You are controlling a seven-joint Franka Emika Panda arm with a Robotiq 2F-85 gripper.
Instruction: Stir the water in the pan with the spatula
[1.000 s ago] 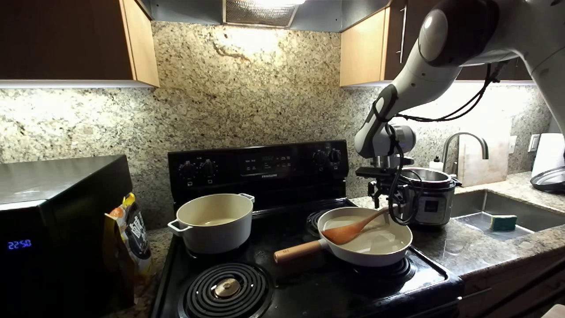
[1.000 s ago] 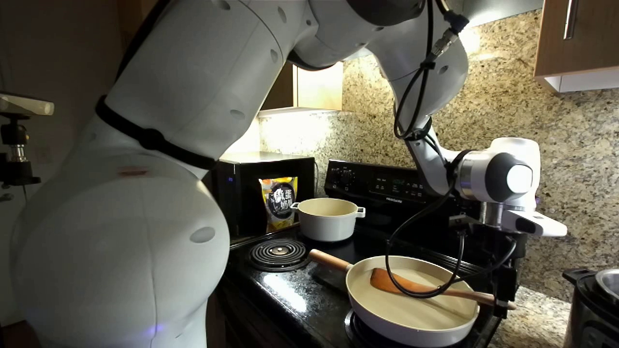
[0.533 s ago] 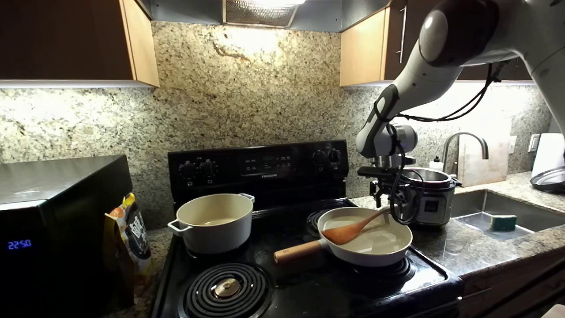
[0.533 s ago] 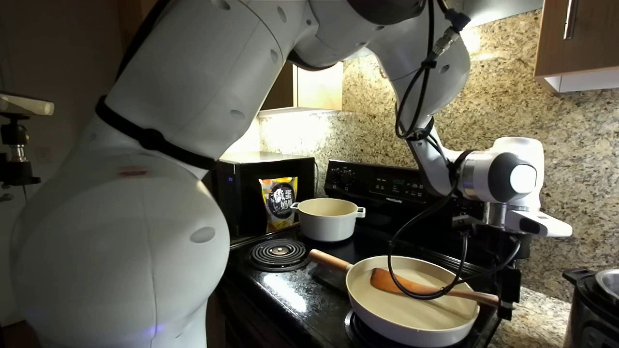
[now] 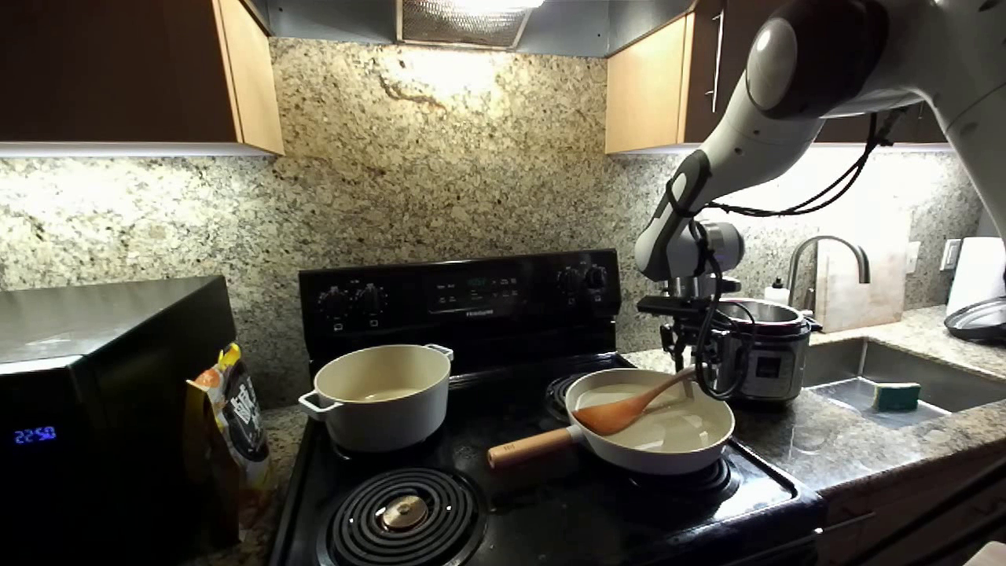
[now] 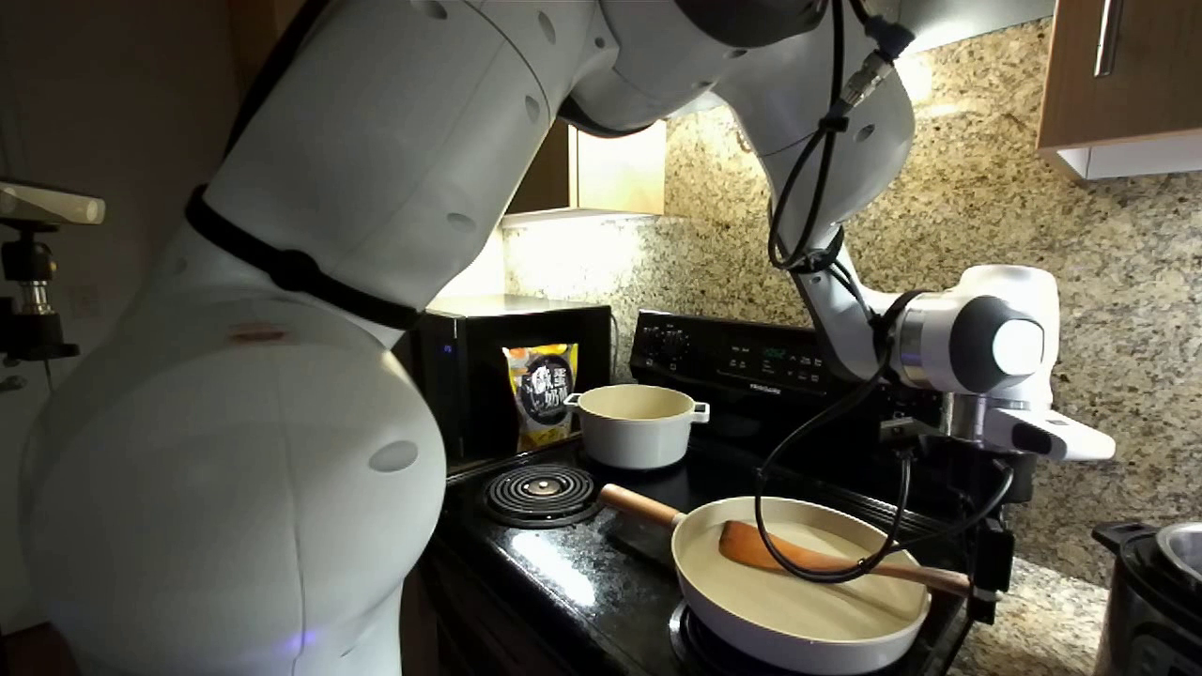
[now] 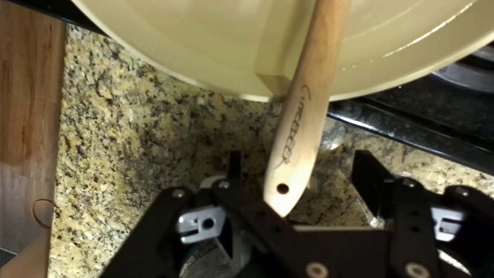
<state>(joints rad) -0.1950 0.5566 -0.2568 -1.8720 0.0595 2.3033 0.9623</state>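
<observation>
Spatula (image 7: 297,144): blade end inside the pan (image 5: 656,464), shaft slanting up and out across the rim on the side facing away from the pan's wooden handle (image 5: 528,448), its holed tip above the counter (image 7: 135,116). Some lettering on the wood. Water (image 5: 680,428) faint, a pale sheen over the cream floor of the pan; hard to make out its edge. Gripper (image 7: 297,159) pointed down at the spatula's tip end. Fingers (image 7: 368,179) standing wide in the wrist view; the shaft runs between them, a gap on each side. Pan sits on a coil of the black stove (image 5: 566,519). White arm (image 6: 394,169) arches above in both exterior views. On the same stove, well apart from the pan: a pale pot (image 5: 389,417) with short side handles, cream within; a coil burner (image 5: 361,519) in front of it. Past the stove on the pot's side, a microwave (image 5: 118,472) with blue clock digits, and a yellow printed bag (image 5: 240,413) upright just beside it. Off the pan's side, a steel-and-black cooker (image 5: 776,373) on the counter, near the pan; next along, a sink (image 5: 904,365) with a curved faucet (image 5: 864,271) and a green-and-yellow sponge (image 5: 896,398). Speckled stone wall (image 5: 448,157) behind the stove, lit from under the hood (image 5: 464,25).
</observation>
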